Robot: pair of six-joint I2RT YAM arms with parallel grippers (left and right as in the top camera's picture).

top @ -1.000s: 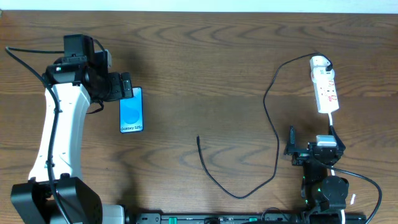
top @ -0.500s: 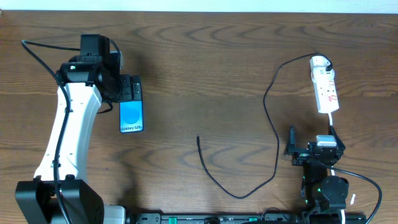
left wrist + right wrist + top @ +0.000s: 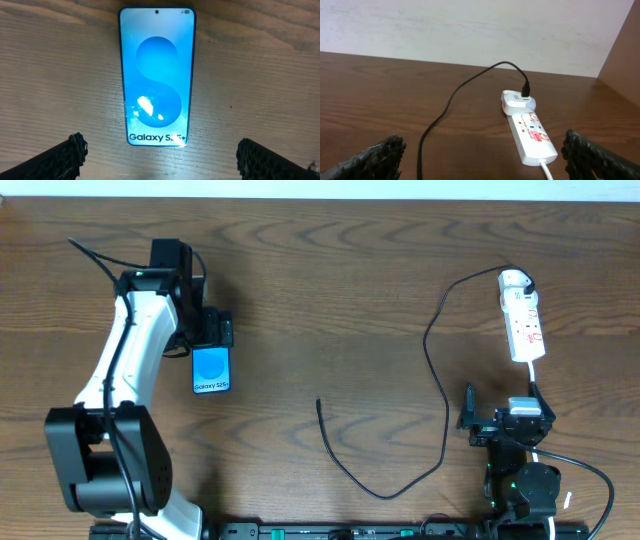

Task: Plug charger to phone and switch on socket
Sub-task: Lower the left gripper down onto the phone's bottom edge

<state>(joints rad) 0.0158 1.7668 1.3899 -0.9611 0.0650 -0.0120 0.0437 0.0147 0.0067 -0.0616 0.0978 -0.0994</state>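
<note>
The phone (image 3: 211,370) lies flat at the left, blue screen up; in the left wrist view (image 3: 156,75) it reads "Galaxy S25+". My left gripper (image 3: 213,332) hovers over the phone's far end, open and empty, its fingers (image 3: 60,160) wide apart. The charger cable (image 3: 385,495) runs from an adapter at the far end of the white socket strip (image 3: 523,317) in a long loop to its free plug tip (image 3: 319,404) mid-table. My right gripper (image 3: 468,418) is open and empty near the front edge, facing the strip (image 3: 532,132) and cable (image 3: 455,95).
The strip's white cord (image 3: 533,375) runs toward my right arm and shows at the bottom of the right wrist view (image 3: 547,172). A pale wall (image 3: 470,30) bounds the table's far edge. The wooden table (image 3: 330,300) lies between phone and cable.
My left arm has swung right and its gripper has moved from beside the phone's far left corner to over the phone's far end. The right arm, cable and strip have not moved.
</note>
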